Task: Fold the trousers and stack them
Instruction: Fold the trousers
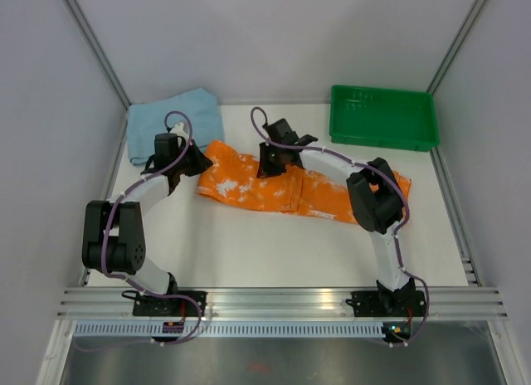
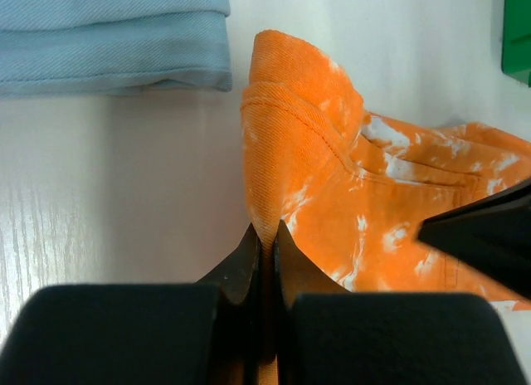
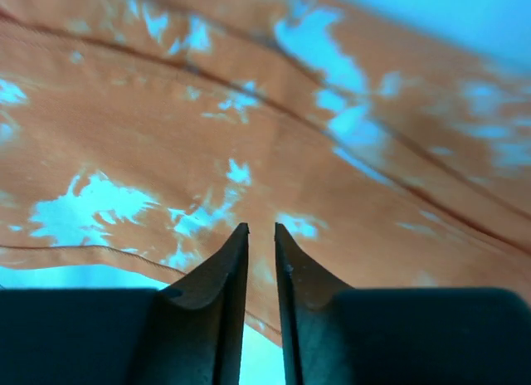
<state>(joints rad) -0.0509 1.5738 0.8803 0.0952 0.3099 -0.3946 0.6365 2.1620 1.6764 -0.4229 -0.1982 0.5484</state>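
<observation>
The orange trousers with white blotches [image 1: 249, 186] lie lengthwise across the middle of the table. My left gripper [image 1: 196, 166] is at their left end. In the left wrist view it [image 2: 265, 229] is shut on a raised corner of the orange fabric [image 2: 332, 177]. My right gripper [image 1: 267, 164] is at the trousers' far edge near the middle. In the right wrist view its jaws [image 3: 261, 229] stand almost together with orange fabric [image 3: 249, 128] beyond the narrow gap. A folded light-blue pair [image 1: 170, 119] lies at the back left, and shows in the left wrist view [image 2: 116, 45].
A green bin [image 1: 383, 117] stands at the back right; its corner shows in the left wrist view [image 2: 518, 36]. The right arm crosses over the trousers' right half. White walls enclose the table on three sides.
</observation>
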